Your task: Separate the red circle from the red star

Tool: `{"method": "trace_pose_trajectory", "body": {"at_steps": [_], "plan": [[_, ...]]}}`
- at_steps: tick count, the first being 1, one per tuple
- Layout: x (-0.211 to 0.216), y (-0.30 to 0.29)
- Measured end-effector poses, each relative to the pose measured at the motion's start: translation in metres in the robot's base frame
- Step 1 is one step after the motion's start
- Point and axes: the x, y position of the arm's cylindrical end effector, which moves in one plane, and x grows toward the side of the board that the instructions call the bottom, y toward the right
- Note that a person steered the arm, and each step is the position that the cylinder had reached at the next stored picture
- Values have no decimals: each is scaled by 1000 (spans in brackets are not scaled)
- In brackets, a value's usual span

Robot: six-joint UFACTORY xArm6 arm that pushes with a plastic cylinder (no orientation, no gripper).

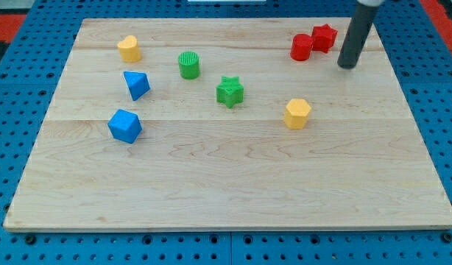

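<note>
Camera view, single frame. Wooden desk [233, 177], pale and rectangular, fills most of the picture and rests on a blue perforated base [12, 88] visible along all four edges. Dark rod [356, 33] enters from the view's top right and slants slightly down to the desk; the arm carries no claw, so there are no jaws to describe as apart or together. The rod's lower end, the tip [347, 66], sits on the desk near the view's upper right, just to the right of and slightly below the two red blocks, apart from both.

Blocks, roughly in descending size: blue block [124, 126], angular and many-sided, at the view's left below centre; blue wedge-like block [137, 85] just above it; yellow hexagonal block [297, 113] right of centre; green star [230, 91] near the centre; green cylinder [189, 65] up and to the left of that star; yellow block [128, 48], rounded at its top, near the upper left corner.

Task blocks: red circle [301, 47] and red star [324, 37] lie at the view's upper right, side by side and touching or nearly so, the star up and to the right of the circle and nearer the rod.
</note>
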Motion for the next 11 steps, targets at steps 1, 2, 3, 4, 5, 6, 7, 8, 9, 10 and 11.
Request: {"method": "trace_pose_trajectory", "body": {"at_steps": [1,2,3,4,5,6,7,8,9,10,11], "plan": [[-38,-16],[-47,-38],[-47,-43],[-36,-46],[-11,-60],[-31,-55],[-31,-99],[-20,-94],[-13,-82],[-14,-113],[-13,-153]]}}
